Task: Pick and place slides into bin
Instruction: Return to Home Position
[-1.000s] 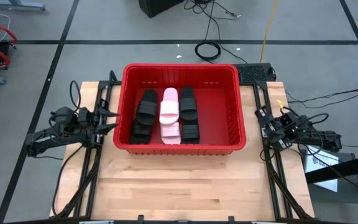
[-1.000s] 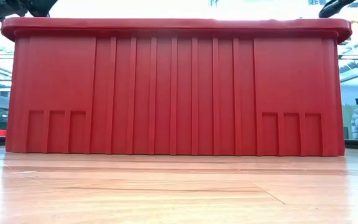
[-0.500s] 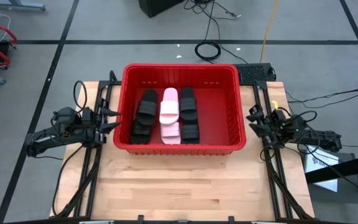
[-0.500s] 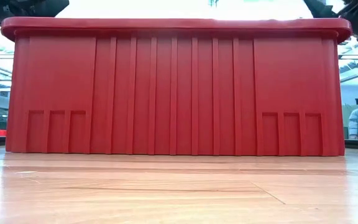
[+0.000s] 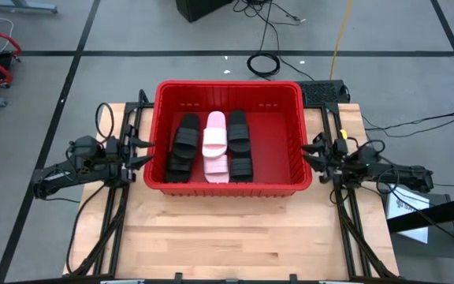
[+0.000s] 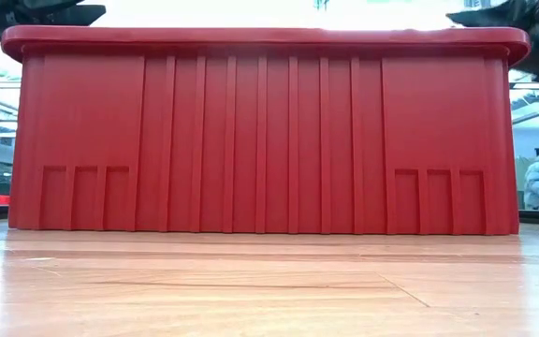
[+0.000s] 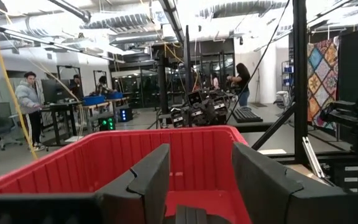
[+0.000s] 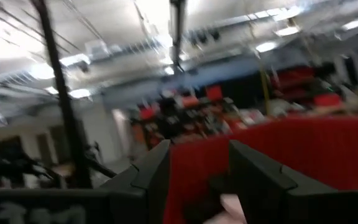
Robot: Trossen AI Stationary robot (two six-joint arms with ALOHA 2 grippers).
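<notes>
The large rectangular red plastic bin (image 5: 228, 84) stands at the far middle of the pale wooden desk (image 5: 227, 229). Inside it lie the ribbed-strap slides: black slides (image 5: 184, 138) along the left, pale pink slides (image 5: 215, 136) in the middle and further black slides (image 5: 238, 134) to the right, seemingly six in all, though the nearer ones overlap. The left gripper (image 5: 146, 151) hangs just outside the bin's left wall, fingers spread and empty. The right gripper (image 5: 312, 150) sits just beside the right wall, likewise released.

Slides (image 5: 214, 140) lie in the red bin (image 5: 228, 85), left tool (image 5: 143, 151) and right tool (image 5: 310, 151) just outside its side walls.
</notes>
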